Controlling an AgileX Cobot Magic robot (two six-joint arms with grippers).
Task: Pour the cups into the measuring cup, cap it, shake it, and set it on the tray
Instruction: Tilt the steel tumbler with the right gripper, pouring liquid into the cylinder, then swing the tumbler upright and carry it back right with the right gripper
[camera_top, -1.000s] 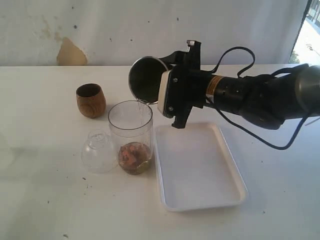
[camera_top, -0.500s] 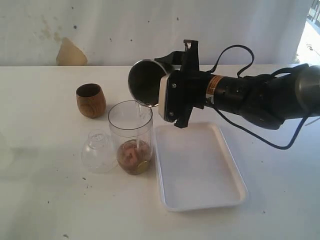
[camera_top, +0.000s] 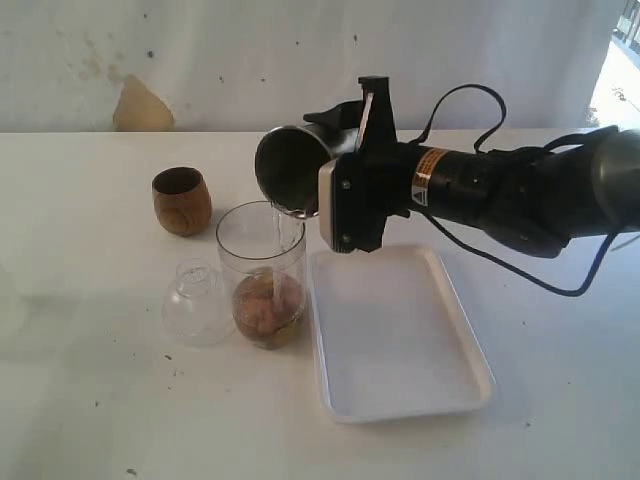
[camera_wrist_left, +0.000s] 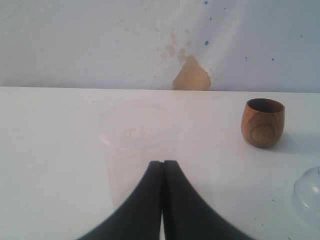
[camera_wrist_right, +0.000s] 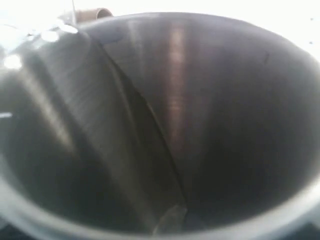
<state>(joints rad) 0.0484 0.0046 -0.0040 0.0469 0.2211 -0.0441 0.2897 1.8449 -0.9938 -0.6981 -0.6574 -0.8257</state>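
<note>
Tumbler (camera_top: 290, 168) tipped further, rim over measuring cup (camera_top: 262, 262) lip, tray (camera_top: 400, 335) just beside.

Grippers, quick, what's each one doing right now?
Left gripper: shut, empty.
Right gripper: gripping the tilted steel tumbler, pouring into the measuring cup.

The exterior camera looks down across the surface (camera_top: 100, 400) toward the wall (camera_top: 250, 60). The left wrist camera sits low, facing that wall; both show the wooden cup (camera_top: 182, 200) (camera_wrist_left: 263, 122). The right wrist camera peers closely into the steel tumbler (camera_wrist_right: 200, 125).
</note>
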